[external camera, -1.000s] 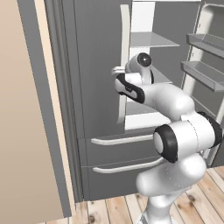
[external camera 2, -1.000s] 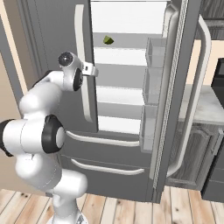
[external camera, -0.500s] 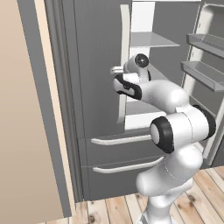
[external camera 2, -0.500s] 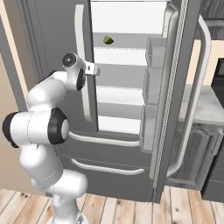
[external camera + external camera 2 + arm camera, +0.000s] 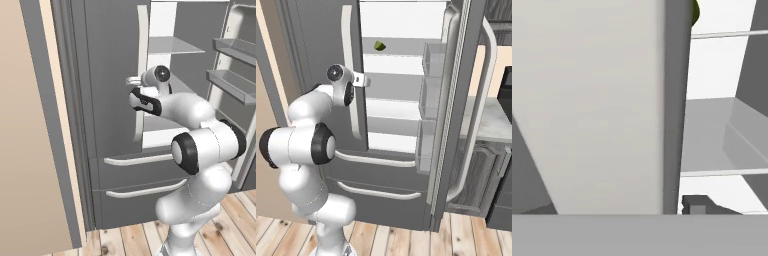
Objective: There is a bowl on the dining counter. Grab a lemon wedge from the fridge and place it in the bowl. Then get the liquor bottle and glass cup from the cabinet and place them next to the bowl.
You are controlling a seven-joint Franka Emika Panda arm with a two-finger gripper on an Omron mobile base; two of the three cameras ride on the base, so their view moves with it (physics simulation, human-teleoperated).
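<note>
The fridge [image 5: 110, 60] stands in front of me with its left door shut and its right door swung open. The lemon wedge [image 5: 380, 46], small and yellow-green, lies on an upper shelf inside; a sliver of the lemon wedge [image 5: 694, 12] shows past the door edge. My gripper [image 5: 131, 80] [image 5: 363, 79] is at the left door's long pale handle [image 5: 142, 50], about mid-height. In the hand view the handle [image 5: 602, 110] looms very close, with one fingertip [image 5: 695, 204] just right of it; the other is hidden. The bowl, liquor bottle and glass cup are out of view.
The open right door [image 5: 456, 100] carries clear bins [image 5: 428, 100] and a long handle [image 5: 483, 125]. Two drawers [image 5: 376, 172] sit below the doors. A beige wall [image 5: 30, 150] closes the left side. A grey counter over panelled cabinets [image 5: 491, 125] lies to the right.
The hand has stayed at the left door's handle. The arm's elbow has shifted slightly; the fridge and the lemon wedge have not moved.
</note>
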